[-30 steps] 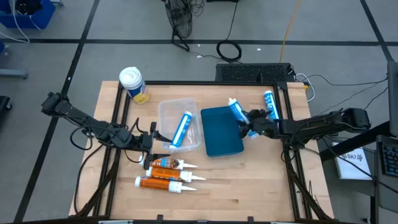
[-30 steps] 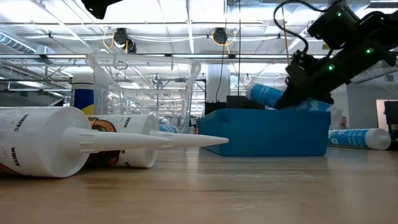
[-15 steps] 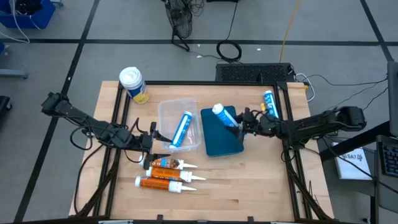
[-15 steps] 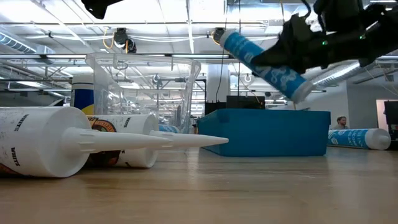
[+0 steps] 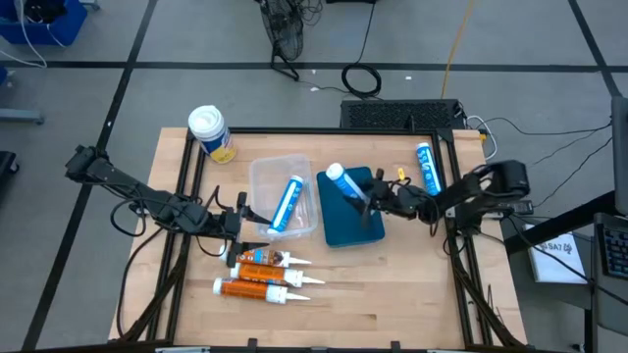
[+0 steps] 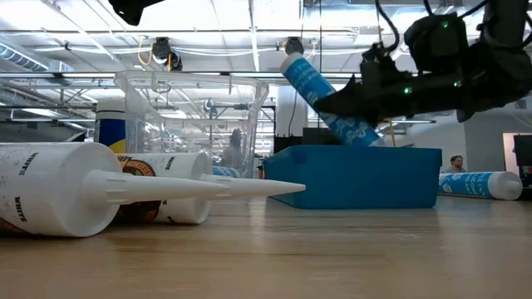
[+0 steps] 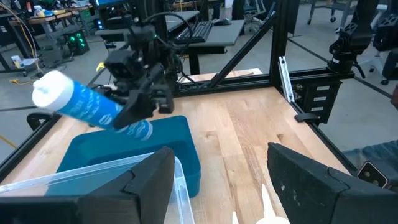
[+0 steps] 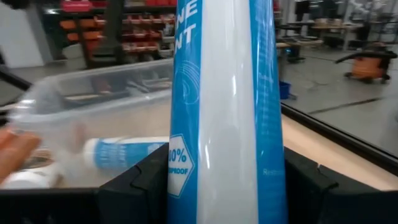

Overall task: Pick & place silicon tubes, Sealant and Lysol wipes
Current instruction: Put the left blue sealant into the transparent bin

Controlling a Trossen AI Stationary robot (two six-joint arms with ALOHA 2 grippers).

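The wipes canister stands at the table's far left corner, well apart from your right gripper, which is clamped on a blue tube tilted above the blue tray, while your left gripper waits, apparently half open, beside the clear box.

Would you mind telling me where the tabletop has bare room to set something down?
The widest bare wood lies right of the orange cartridges and in front of the blue tray. A smaller patch lies between the Lysol wipes and the clear bin. It is crowded around the bin, the tray and the cartridges, where the left pincer waits.
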